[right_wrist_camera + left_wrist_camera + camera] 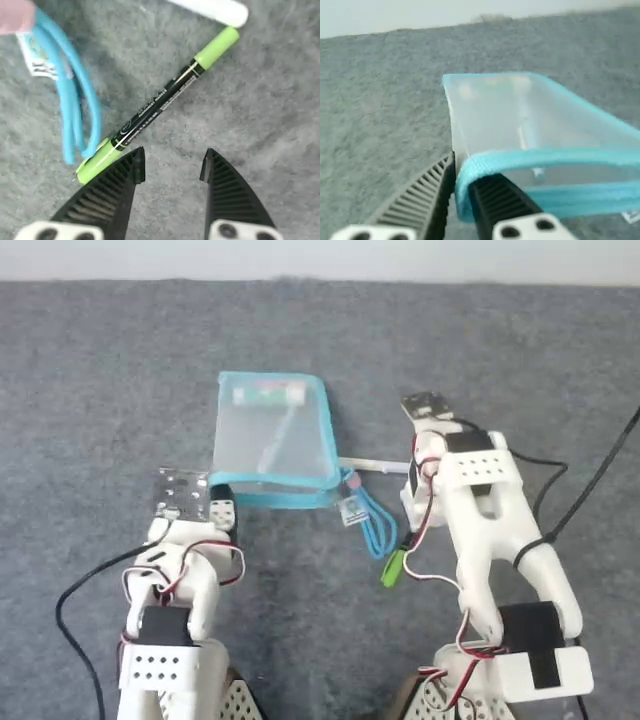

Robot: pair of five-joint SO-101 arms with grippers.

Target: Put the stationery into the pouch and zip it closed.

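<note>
Translucent blue-trimmed pouch [270,440] mid-table on grey felt [100,370], left gripper [462,200] clamped on its near-left blue edge, right gripper [173,157] fingers apart, hovering just beside a green-and-black marker [160,100] right of the pouch, blue cord loop [75,100] by one marker end, white pen [220,7] beyond.

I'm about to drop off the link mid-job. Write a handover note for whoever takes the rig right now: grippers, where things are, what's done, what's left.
Left gripper: shut on the blue rim of the pouch at its near corner; the mouth looks open.
Right gripper: open, above the green marker, which lies on the carpet beside the pouch's blue cord.
White pen: on the carpet between the pouch and the right arm.
Done: at least two items show through the pouch wall.
Left: put the marker and pen in, then zip.
</note>
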